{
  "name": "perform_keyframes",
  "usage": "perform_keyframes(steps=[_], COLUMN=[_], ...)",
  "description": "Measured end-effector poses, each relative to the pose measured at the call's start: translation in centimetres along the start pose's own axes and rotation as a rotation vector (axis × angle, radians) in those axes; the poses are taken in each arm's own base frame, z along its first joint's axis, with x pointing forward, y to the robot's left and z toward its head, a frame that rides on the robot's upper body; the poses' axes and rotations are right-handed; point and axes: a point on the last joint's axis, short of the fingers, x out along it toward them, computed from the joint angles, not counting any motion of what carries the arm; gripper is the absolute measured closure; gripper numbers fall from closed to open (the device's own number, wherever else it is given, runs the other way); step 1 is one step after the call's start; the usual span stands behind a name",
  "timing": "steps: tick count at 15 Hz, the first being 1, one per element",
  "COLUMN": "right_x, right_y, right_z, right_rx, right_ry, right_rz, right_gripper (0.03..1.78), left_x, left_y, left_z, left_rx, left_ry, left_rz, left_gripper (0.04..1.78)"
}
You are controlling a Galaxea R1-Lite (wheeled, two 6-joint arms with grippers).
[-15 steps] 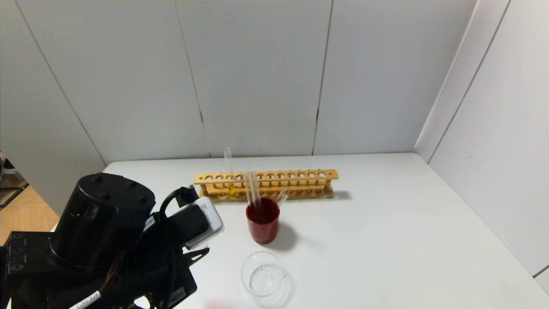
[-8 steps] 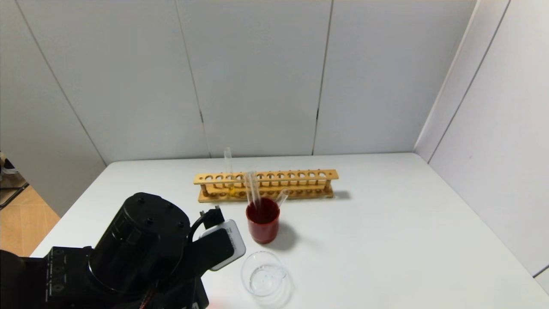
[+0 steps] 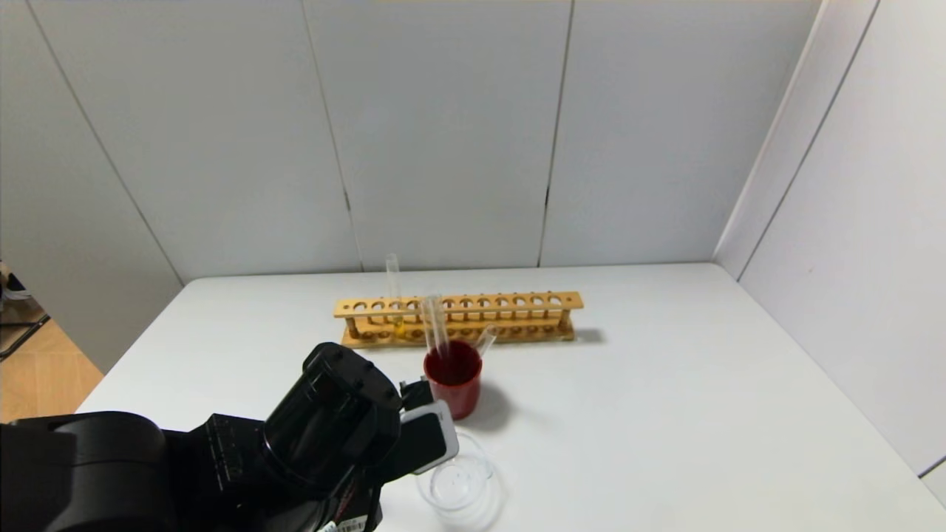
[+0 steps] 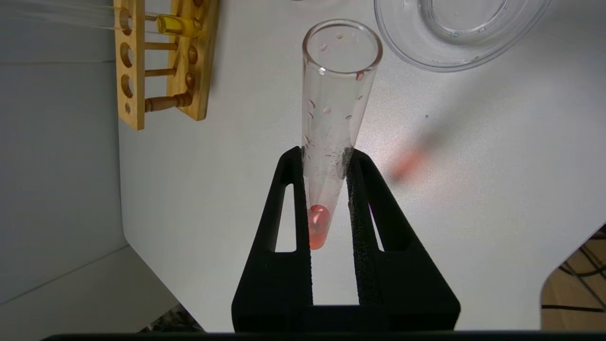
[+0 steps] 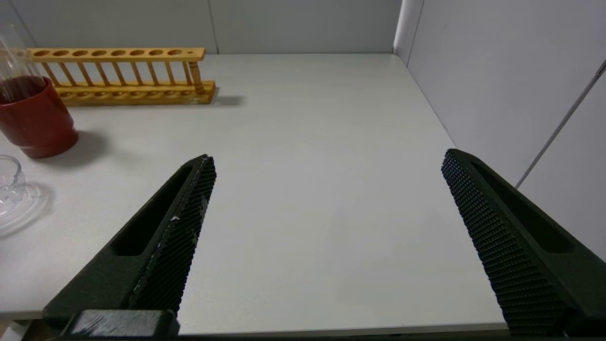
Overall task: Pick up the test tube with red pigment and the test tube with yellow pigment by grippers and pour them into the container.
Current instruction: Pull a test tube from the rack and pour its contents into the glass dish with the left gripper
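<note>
Left wrist view: left gripper (image 4: pixel 326 163) is clamping the test tube with red pigment (image 4: pixel 331 123) between both fingers, jaws nearly closed on the glass. Orange-red liquid is sitting at the rounded end down between the fingers; droplets are clinging to the inner wall. Tube mouth is pointing toward the container (image 4: pixel 454 33), short of its rim, not over it.

Head view: left arm (image 3: pixel 325 428) is occupying the near-left of the table (image 3: pixel 665 384), just left of the container (image 3: pixel 462 484). Red cup (image 3: pixel 452 384) is standing just beyond the container, clear tubes leaning in it. Test tube with yellow pigment (image 3: pixel 394 295) is standing upright in the wooden rack (image 3: pixel 458 318), toward its left end.

Right gripper (image 5: pixel 326 222) is hovering wide open at the near right, holding nothing.
</note>
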Motion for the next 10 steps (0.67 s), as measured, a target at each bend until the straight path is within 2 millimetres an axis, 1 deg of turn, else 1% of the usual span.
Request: perform_keyframes(steps=[5,10], right_x=[0.0,0.0], right_y=[0.0,0.0], right_z=[0.0,0.0], right_rx=[0.000,0.000], right_ry=[0.000,0.000], right_rz=[0.001,0.000], right_gripper=[0.07,0.07], left_x=[1.2,1.8], left_y=[0.1,0.5], left_z=[0.7,1.4], left_rx=[0.059,0.165], left_ry=[0.030,0.065], left_rz=[0.007,0.052], left_gripper=[1.52,1.52])
